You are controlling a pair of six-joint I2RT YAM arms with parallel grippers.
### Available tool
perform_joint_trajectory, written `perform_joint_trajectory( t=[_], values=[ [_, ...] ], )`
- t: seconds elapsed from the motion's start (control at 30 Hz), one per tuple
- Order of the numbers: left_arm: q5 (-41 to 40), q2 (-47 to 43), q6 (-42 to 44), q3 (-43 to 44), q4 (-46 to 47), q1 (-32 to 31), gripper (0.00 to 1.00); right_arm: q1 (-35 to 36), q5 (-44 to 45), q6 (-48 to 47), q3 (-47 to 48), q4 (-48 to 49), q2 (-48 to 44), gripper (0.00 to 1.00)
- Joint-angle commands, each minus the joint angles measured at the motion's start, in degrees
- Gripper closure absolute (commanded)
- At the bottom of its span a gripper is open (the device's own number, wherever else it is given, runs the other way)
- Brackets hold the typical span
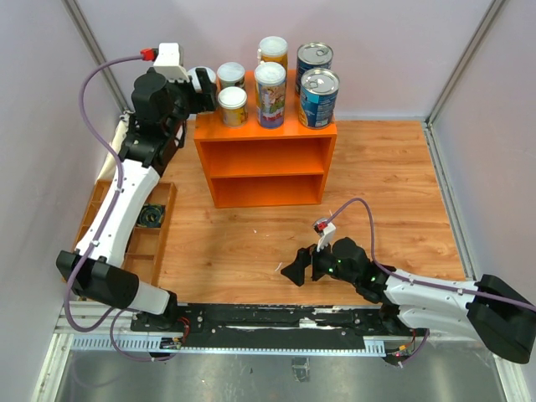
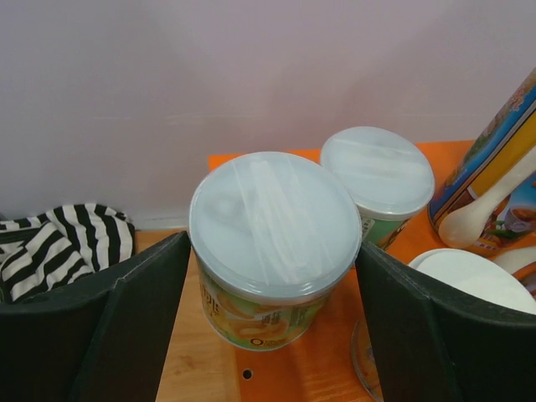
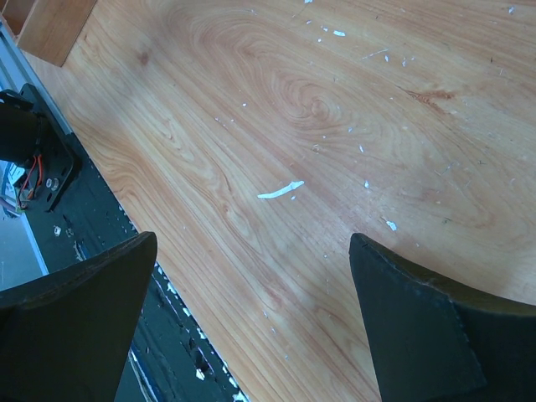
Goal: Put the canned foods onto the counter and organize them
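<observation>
The orange counter (image 1: 264,159) carries the canned foods on its flat top: two blue-labelled cans (image 1: 319,96), two tall slim cans (image 1: 270,94) and small white-lidded cans (image 1: 232,105). My left gripper (image 1: 203,84) is at the counter's left end, open, with its jaws on either side of one small yellowish can (image 2: 275,243). That can stands upright on the counter top (image 2: 335,360) at its left edge. Another small can (image 2: 377,172) stands behind it to the right. My right gripper (image 1: 300,268) hovers low over the table, open and holding nothing (image 3: 251,243).
A low brown compartmented tray (image 1: 126,218) lies left of the counter under my left arm, with a dark item (image 1: 152,216) in it. A striped cloth (image 2: 67,239) shows to the left. Purple walls close in the back and sides. A black rail (image 1: 276,318) runs along the near edge.
</observation>
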Motion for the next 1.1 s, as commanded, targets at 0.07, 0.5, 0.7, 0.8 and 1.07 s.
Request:
perform_joint_trajectory(
  t=[0.07,0.5,0.7,0.8,1.07],
  values=[
    [-0.9,-3.5,-0.6,-0.2,4.8,0.4,0.16,-2.0,-0.7,0.0,1.6,0.6,-0.4,0.01],
    [0.3,-4.8,-3.1,-1.0,6.4,0.4,0.17,-1.9,-0.6,0.1,1.5,-0.4,-1.6,0.01],
    [-3.9,-8.3,-7.3,-2.0,9.0,0.4,0.19,-2.0,-1.1,0.1,1.8,-0.2,-1.2,0.01],
    [-8.5,-9.8,-9.5,-2.0,8.8,0.4,0.21,-2.0,-1.2,0.1,1.9,-0.3,-1.4,0.01],
    [-21.6,-10.6,-14.6,-2.2,4.9,0.5,0.24,-1.9,-1.6,0.2,2.1,-1.0,-2.3,0.01]
  ],
)
